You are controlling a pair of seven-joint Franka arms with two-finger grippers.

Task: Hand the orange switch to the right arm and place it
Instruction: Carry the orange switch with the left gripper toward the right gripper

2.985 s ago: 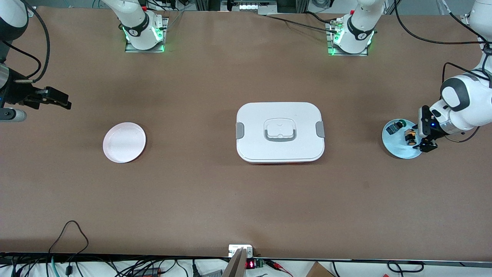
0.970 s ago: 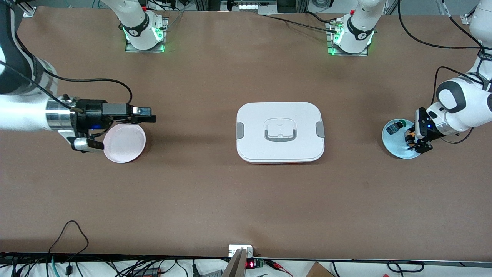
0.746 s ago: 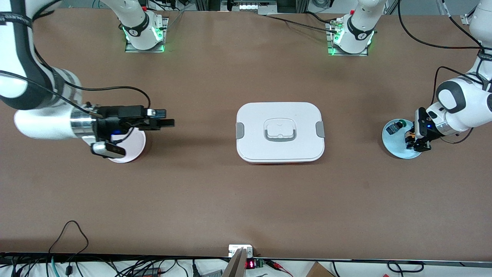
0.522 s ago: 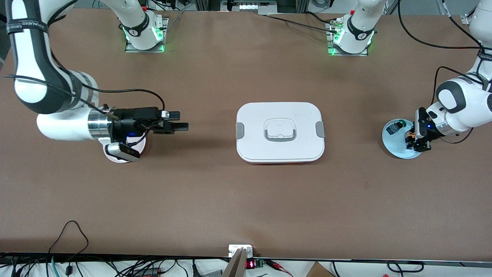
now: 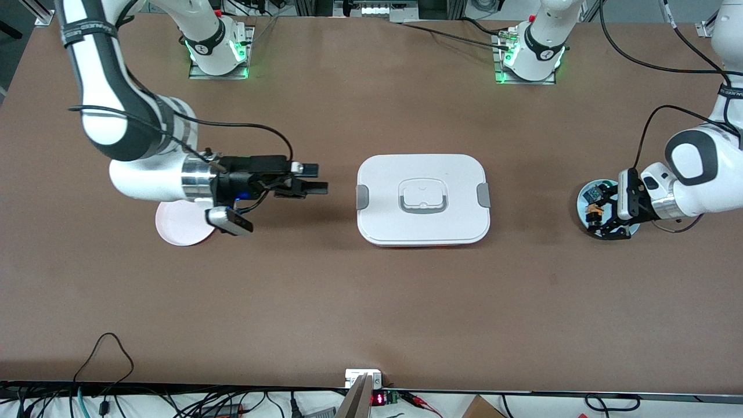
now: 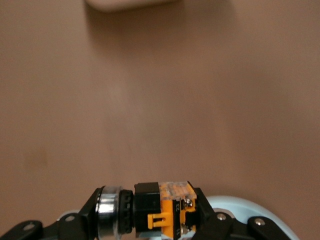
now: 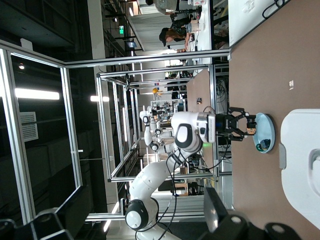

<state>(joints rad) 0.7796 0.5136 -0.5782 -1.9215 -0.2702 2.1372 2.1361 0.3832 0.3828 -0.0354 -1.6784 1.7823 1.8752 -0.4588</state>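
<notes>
Left hand (image 5: 601, 217) clamped tight on the orange switch (image 5: 592, 213), pinched sideways between the fingers, over the light blue plate (image 5: 583, 198) at the left arm's end of the surface (image 5: 371, 302). Small blue part (image 5: 592, 193) sat on that plate too. Right hand (image 5: 313, 179) spread open, nothing in it, hung over bare surface between the pink plate (image 5: 177, 231) and the white lidded box (image 5: 422, 199).

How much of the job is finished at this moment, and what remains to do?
Done: the left tool has shut on the orange switch above the light blue plate. In hand: the open right tool reaches toward the white box. Left: the handover and placing.
</notes>
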